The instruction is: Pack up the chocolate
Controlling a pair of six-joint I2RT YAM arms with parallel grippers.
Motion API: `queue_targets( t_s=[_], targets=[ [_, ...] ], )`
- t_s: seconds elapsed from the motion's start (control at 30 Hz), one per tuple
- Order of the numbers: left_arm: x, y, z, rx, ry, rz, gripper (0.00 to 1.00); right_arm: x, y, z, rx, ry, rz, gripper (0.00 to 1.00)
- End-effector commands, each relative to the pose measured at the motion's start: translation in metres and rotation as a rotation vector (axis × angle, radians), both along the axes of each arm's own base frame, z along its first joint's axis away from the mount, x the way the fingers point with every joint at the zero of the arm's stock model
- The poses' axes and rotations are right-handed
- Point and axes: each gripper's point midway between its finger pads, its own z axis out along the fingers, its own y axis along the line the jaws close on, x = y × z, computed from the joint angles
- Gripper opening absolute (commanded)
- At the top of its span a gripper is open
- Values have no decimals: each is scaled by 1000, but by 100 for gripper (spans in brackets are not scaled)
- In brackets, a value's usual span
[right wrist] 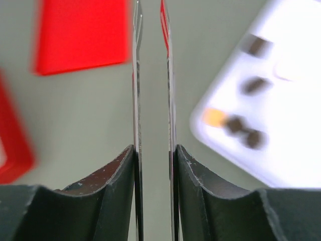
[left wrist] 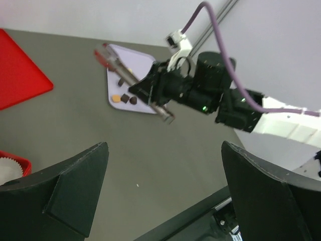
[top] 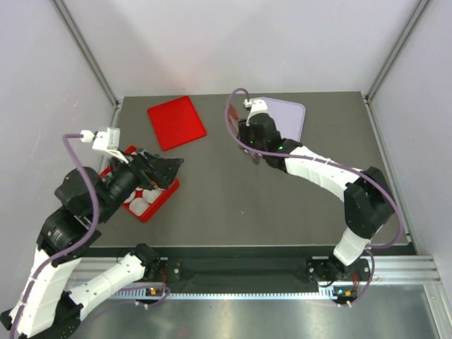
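Several small pieces of chocolate (left wrist: 124, 98), dark brown and one tan, lie on a pale tray (left wrist: 143, 63); in the right wrist view the chocolate (right wrist: 235, 124) is a blur to the right of the jaws. My right gripper (right wrist: 153, 150) is shut on a pair of metal tongs (right wrist: 136, 75). The tongs (left wrist: 131, 80) hang over the tray's left edge with nothing between their blades. My left gripper (left wrist: 164, 150) stands open and empty over the table, beside the red box (top: 157, 200).
The red box holds white paper cups (top: 138, 205) at the left. A flat red lid (top: 176, 122) lies at the back, left of the tray (top: 293, 113). Grey walls enclose the table on three sides.
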Motion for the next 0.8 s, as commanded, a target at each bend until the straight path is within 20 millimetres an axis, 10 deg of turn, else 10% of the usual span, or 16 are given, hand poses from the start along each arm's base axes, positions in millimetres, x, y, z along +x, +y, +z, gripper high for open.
queue_targets(
  t_s=[0.0, 0.27, 0.77],
  targets=[
    [15, -10, -14, 1, 29, 13, 99, 8, -50, 5, -107, -2, -97, 36],
    [34, -30, -59, 59, 113, -7, 99, 52, -110, -20, -228, 85, -169, 40],
    [37, -26, -71, 109, 111, 8, 99, 95, -131, -44, -366, 93, -28, 48]
  ],
)
